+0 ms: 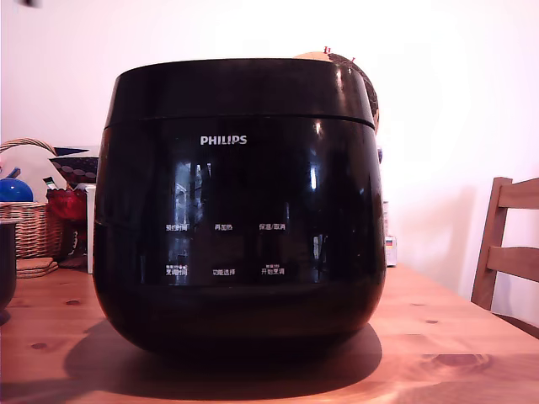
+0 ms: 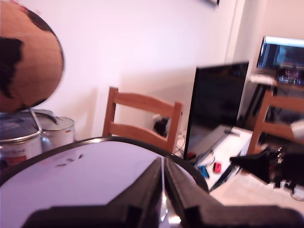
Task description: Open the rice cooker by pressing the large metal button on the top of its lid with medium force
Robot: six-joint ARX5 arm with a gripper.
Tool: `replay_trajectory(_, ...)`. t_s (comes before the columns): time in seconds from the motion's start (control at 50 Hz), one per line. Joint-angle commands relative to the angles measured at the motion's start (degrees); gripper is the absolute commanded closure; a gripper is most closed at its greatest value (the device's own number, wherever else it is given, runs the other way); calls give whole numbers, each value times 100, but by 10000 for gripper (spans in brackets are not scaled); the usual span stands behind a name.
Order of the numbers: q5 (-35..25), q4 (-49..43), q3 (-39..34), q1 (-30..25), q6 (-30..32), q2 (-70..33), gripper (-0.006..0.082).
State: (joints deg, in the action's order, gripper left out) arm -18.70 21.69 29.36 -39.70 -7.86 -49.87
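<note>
rice cooker stood on wooden worktop, lid shut. pincer closed, empty, poised over lid top. chair seen at exterior view's right.

The rice cooker sits on the table, its lid down on top. My claw is over the lid, fingers together, well clear of its top surface. In the exterior view a wicker basket stands on the table to the cooker's left and a chair to its right. A globe stands behind the cooker, tins beside it, another chair beyond.
</note>
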Motion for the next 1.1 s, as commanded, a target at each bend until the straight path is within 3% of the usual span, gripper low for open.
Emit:
replay_trajectory(0.0, 188, 44, 131, -151, 205, -254, 791)
replay_trajectory(0.44, 1237, -1038, 715, -660, 990, -1169, 791)
replay_trajectory(1.08, 1322, -2234, 715, -697, 1137, -1781, 791)
